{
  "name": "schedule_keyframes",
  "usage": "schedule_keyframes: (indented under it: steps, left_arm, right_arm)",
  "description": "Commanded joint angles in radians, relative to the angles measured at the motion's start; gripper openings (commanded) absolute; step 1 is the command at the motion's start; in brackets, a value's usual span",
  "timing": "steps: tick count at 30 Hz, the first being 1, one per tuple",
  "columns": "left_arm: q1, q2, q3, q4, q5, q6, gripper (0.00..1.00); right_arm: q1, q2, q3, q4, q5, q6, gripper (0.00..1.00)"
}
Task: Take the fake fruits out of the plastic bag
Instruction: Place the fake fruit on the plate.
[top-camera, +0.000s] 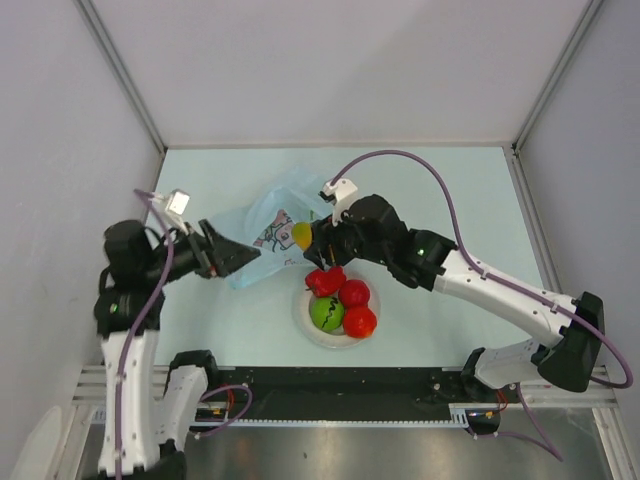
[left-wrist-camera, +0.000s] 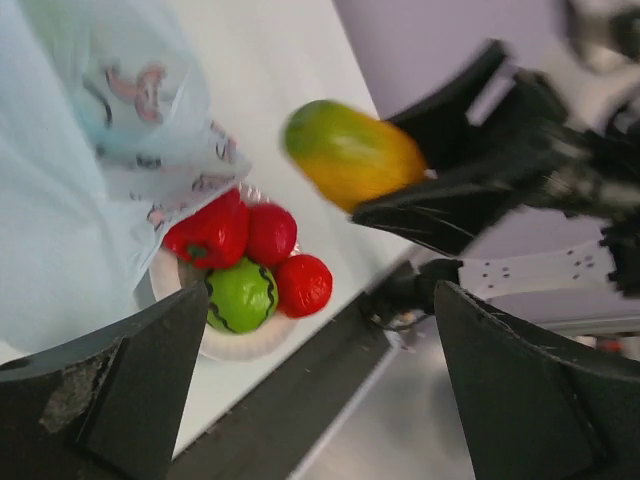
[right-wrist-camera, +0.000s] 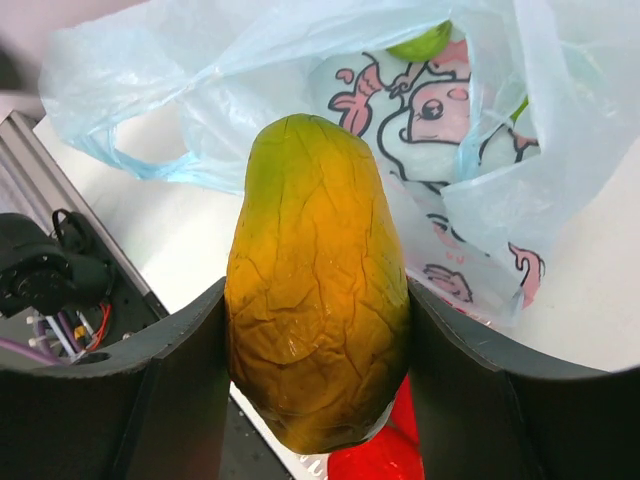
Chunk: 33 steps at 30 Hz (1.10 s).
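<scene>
Four fake fruits (top-camera: 354, 293) already sit on the round white plate (top-camera: 303, 325) (three glossy red, one green with black stripes), and a fifth, the wrinkled yellow-green papaya (right-wrist-camera: 315, 290), is clamped in the right gripper (right-wrist-camera: 318, 390), held in the air between bag and plate. We judge the job past halfway but not finished: a green lump (right-wrist-camera: 425, 45) shows inside the crinkly light-blue plastic bag (top-camera: 270, 205) lying mid-table. The left gripper (top-camera: 240, 256) stands wide open and empty at the bag's left edge. Underneath is a pale mint tabletop (top-camera: 430, 190). Around it are plain lilac-grey walls (top-camera: 330, 70).
</scene>
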Motion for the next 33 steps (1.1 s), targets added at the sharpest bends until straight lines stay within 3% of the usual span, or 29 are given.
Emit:
schedule_keyframes:
  steps: [1,11,18,27,31,33]
  left_arm:
    - [0.013,0.137,-0.147,0.267,0.175,-0.294,1.00]
    - [-0.008,0.227,-0.187,0.454,0.219,-0.411,0.86]
    - [-0.039,0.255,-0.179,0.437,0.210,-0.402,0.82]
    - [-0.060,0.316,-0.193,0.532,0.219,-0.450,0.78]
    - [-0.065,0.325,-0.194,0.549,0.226,-0.454,0.68]
    - [-0.065,0.324,-0.201,0.565,0.239,-0.453,0.56]
  right_arm:
    - [0.000,-0.027,0.026,0.083,0.016,-0.043,0.00]
    - [0.030,0.044,0.032,0.162,-0.018,-0.015,0.00]
    - [0.026,0.107,0.090,0.185,-0.061,0.012,0.00]
    - [0.087,0.139,0.136,0.221,-0.096,-0.020,0.00]
    - [0.098,0.139,0.136,0.214,-0.096,-0.020,0.00]
    - [0.102,0.143,0.136,0.212,-0.096,-0.018,0.01]
